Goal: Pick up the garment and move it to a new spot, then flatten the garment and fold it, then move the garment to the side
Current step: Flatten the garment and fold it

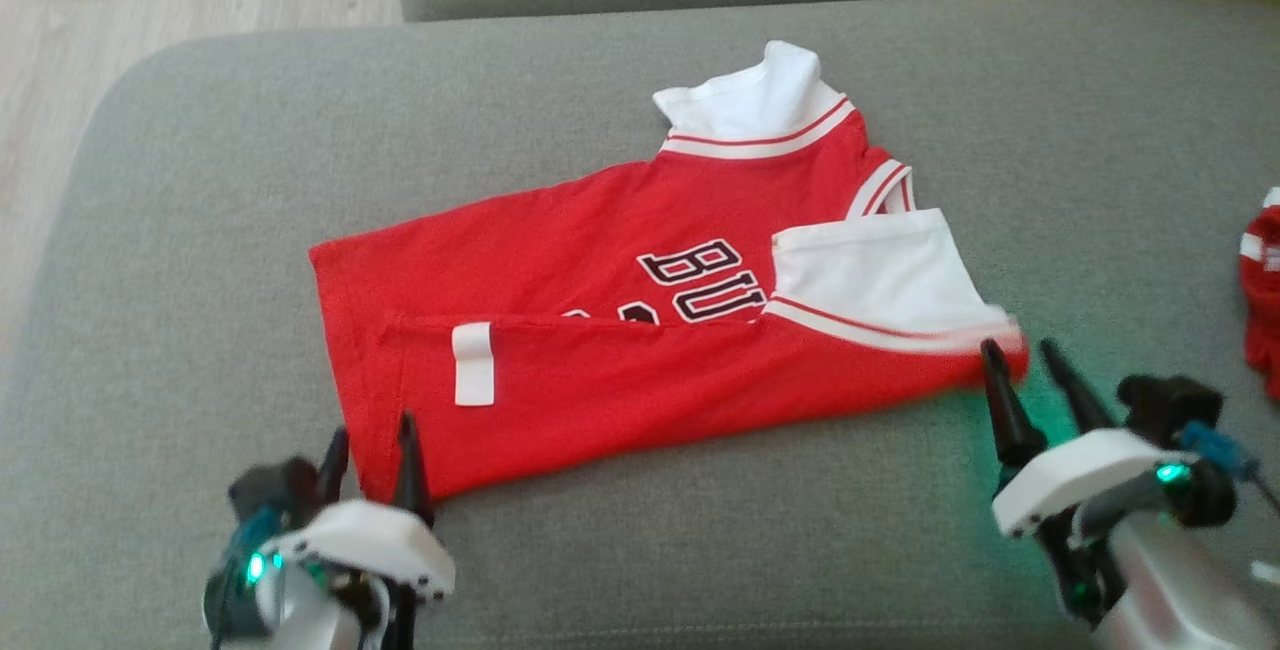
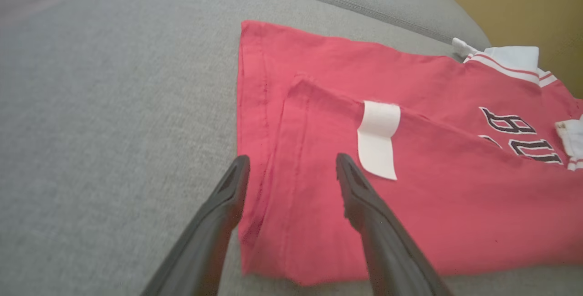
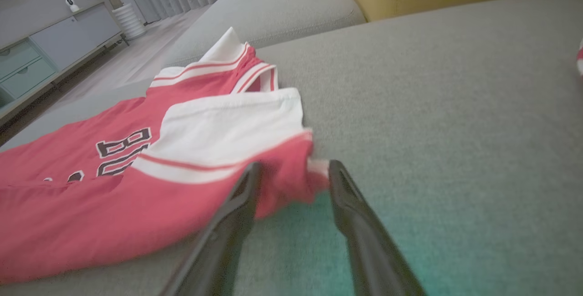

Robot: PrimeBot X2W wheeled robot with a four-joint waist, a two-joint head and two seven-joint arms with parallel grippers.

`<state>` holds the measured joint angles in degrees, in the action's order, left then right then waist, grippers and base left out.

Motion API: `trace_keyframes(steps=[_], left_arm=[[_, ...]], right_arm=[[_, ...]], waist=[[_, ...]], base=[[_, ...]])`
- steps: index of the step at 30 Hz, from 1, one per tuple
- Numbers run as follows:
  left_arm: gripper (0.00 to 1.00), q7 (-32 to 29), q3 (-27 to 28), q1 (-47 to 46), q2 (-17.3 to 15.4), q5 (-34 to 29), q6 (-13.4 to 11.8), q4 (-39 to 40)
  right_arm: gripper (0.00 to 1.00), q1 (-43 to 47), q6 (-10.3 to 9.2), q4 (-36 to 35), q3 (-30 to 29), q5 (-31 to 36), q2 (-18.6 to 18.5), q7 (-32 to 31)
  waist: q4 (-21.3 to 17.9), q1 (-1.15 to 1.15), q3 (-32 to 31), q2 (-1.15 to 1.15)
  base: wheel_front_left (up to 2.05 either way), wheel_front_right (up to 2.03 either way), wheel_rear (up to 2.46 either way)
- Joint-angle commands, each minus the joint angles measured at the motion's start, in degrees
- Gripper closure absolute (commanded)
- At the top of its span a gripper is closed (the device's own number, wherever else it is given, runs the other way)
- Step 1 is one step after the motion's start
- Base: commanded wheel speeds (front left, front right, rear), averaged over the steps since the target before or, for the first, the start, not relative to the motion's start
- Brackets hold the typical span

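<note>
Nearest you, the left gripper (image 1: 372, 430) sits at the hem corner of the shirt (image 1: 600, 260). Its fingers are spread apart with cloth lying between them, clamped on nothing. The right gripper (image 1: 1019, 348) is at the opposite near corner, by the sleeve (image 1: 880, 275). Its fingers are also parted, and the blurred red edge sits between the tips without being pinched.

The shirt lies mid-cushion on the sofa (image 1: 200, 180), spread fairly flat. Its near long edge is already turned over onto the body, with the inside label (image 1: 473, 363) showing and half the lettering covered. I'd say the move and flattening are done and the first lengthwise fold is in.

Farther back, the other long edge and far sleeve (image 1: 760, 95) lie unfolded. You have that fold, any crosswise fold and the shift aside left.
</note>
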<state>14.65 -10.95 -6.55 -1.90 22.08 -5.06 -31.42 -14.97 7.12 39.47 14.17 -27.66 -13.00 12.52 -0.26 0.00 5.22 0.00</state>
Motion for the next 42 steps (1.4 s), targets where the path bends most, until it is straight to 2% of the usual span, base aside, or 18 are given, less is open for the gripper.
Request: trace_keyframes(steps=[1, 4, 8, 13, 19, 26, 33, 34, 35, 36, 37, 38, 42], left_arm=[[0.00, 0.3, 1.3, -3.8, -1.0, -1.0, -0.1, 1.6], [0.00, 0.3, 2.2, -8.2, -1.3, -4.1, -0.2, 1.2], [0.00, 0.2, 2.3, -16.8, -4.1, -6.7, 0.9, -2.5], [0.00, -5.2, 1.1, -27.4, -8.6, -8.1, 3.8, -9.4], [0.00, -12.1, -0.2, -33.9, -12.2, -8.2, 7.6, -16.0], [0.00, -15.0, -0.5, -36.6, -13.7, -6.8, 9.7, -20.9], [0.00, -15.9, -0.9, -37.0, -12.2, -4.2, 11.4, -24.1], [0.21, -15.9, -1.2, -37.3, -12.1, -4.1, 11.5, -24.4], [0.59, -15.7, -1.5, -37.5, -12.0, -4.1, 11.6, -24.7], [0.73, -15.5, -1.7, -37.8, -11.9, -4.0, 11.7, -24.9], [0.95, -15.5, -2.0, -38.1, -11.7, -4.0, 11.8, -25.1], [1.00, -15.4, -2.4, -38.4, -11.6, -3.9, 11.9, -25.4], [1.00, -14.9, -3.7, -39.7, -11.1, -3.3, 12.3, -26.1]], right_arm=[[0.00, -2.3, 0.36, -1.8, 0.6, 0.2, -1.0, 0.4], [0.00, -4.5, 0.36, -3.2, -0.6, 1.5, -1.5, 0.6], [0.00, -8.7, 0.36, -5.2, -0.6, 2.9, -1.5, -0.4], [0.00, -14.6, 0.36, -7.4, 1.7, 3.8, -0.9, -2.0], [0.00, -20.1, 0.36, -8.5, 4.8, 3.3, -0.7, -2.8], [0.00, -23.2, 0.36, -8.1, 6.4, 2.4, -1.6, -2.3], [0.00, -25.6, 0.36, -7.0, 7.5, 2.0, -2.4, -2.2], [0.00, -26.1, 0.36, -6.9, 7.7, 2.0, -2.5, -2.4], [0.00, -26.7, 0.36, -6.8, 7.9, 2.0, -2.6, -2.5], [0.00, -27.3, 0.36, -6.7, 8.0, 2.0, -2.8, -2.7], [0.00, -27.9, 0.36, -6.5, 8.1, 2.0, -2.9, -2.8], [0.00, -28.6, 0.36, -6.3, 8.3, 2.0, -3.1, -3.0], [0.00, -31.6, 0.36, -5.0, 8.5, 2.1, -3.9, -4.0]], waist=[[0.2, 0.00, 0.4, 0.00], [0.6, 0.00, 1.8, 0.00], [0.6, 0.00, 4.2, 0.00], [-0.2, 0.00, 7.7, 0.00], [-1.4, 0.00, 11.1, 0.00], [-1.3, 0.00, 12.9, 0.00], [-0.6, 0.00, 14.0, 0.00], [-0.5, 0.00, 14.2, 0.00], [-0.3, 0.00, 14.5, 0.00], [-0.2, 0.00, 14.8, 0.00], [0.0, 0.00, 15.0, 0.00], [0.2, 0.00, 15.3, 0.00], [1.1, 0.00, 16.3, 0.00]], base=[[0.00, 0.00, 0.00], [0.00, 0.00, 0.00], [0.00, 0.00, 0.00], [0.00, 0.00, 0.00], [0.00, 0.00, 0.00], [0.00, 0.00, 0.00], [0.00, 0.00, 0.00], [0.00, 0.00, 0.00], [0.00, 0.00, 0.00], [0.00, 0.00, 0.00], [0.00, 0.00, 0.00], [0.00, 0.00, 0.00], [0.00, 0.00, 0.00]])
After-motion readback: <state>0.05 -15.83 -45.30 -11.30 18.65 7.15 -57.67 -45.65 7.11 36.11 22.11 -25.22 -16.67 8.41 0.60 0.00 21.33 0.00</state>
